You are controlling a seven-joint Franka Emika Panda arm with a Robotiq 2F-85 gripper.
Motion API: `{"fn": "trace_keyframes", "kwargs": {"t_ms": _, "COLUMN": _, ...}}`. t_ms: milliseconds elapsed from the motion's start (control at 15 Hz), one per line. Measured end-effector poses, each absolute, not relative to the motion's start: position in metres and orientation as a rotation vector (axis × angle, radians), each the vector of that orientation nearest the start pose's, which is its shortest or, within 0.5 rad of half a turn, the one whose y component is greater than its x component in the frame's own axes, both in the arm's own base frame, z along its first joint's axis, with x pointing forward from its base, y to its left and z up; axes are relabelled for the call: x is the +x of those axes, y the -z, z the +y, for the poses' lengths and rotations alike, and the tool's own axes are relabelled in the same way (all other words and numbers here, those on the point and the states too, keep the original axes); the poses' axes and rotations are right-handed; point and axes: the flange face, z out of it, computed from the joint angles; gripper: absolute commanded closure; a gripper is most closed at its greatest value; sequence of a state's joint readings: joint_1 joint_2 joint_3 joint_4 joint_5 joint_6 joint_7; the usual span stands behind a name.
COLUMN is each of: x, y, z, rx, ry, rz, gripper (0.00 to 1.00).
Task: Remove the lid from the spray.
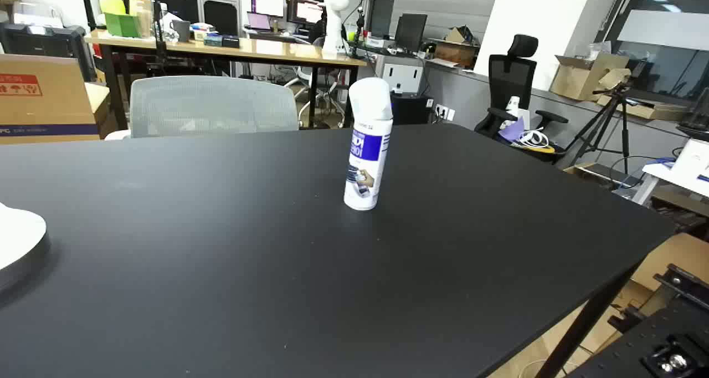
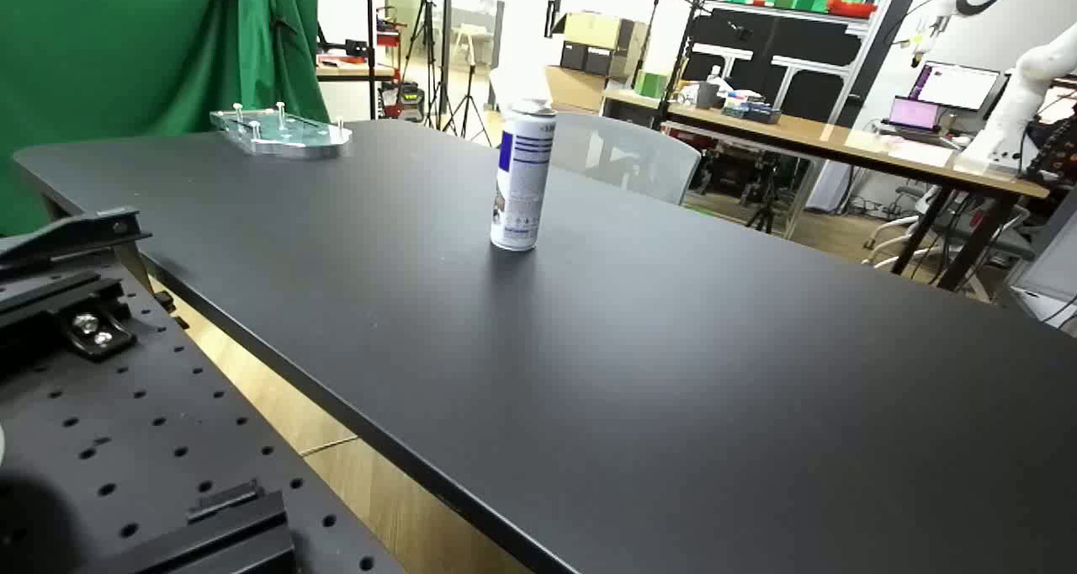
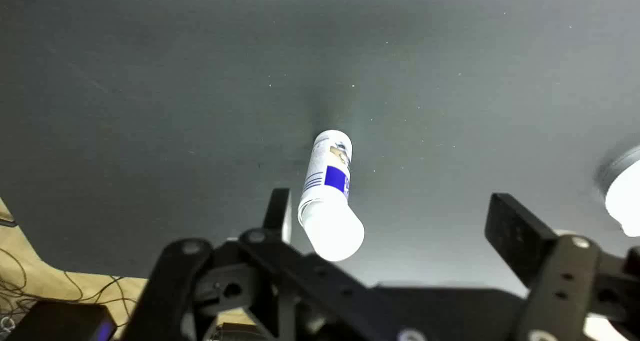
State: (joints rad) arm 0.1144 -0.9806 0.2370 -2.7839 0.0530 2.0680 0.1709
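Note:
The spray [image 1: 365, 162] stands upright on the black table [image 1: 221, 256] and shows in both exterior views; it is also in the other exterior picture [image 2: 520, 187] and in the wrist view [image 3: 327, 166]. The whitish lid [image 1: 370, 98] sits tilted on top of the can, leaning to one side, in an exterior view [image 2: 522, 93] and in the wrist view [image 3: 334, 231]. My gripper [image 3: 392, 218] is open and empty, seen only in the wrist view. The lid appears between the fingers, nearer the left one, with no visible contact. The gripper's height above it is hard to tell.
A white rounded object [image 1: 19, 234] is at the table's left edge in an exterior view. A clear plate with upright posts [image 2: 286, 132] lies on the table. A perforated black mounting board [image 2: 168, 422] stands beside the table edge. A grey chair [image 1: 213, 106] is behind.

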Motion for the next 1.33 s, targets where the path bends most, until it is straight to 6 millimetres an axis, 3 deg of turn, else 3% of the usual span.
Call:
{"fn": "trace_keyframes", "kwargs": {"t_ms": 1000, "x": 0.274, "y": -0.482, "z": 0.102, "rx": -3.201, "ry": 0.447, "rz": -0.130, "gripper": 0.00}}
{"fn": "trace_keyframes", "kwargs": {"t_ms": 1333, "x": 0.293, "y": -0.474, "z": 0.083, "rx": -3.234, "ry": 0.464, "rz": -0.061, "gripper": 0.00}}
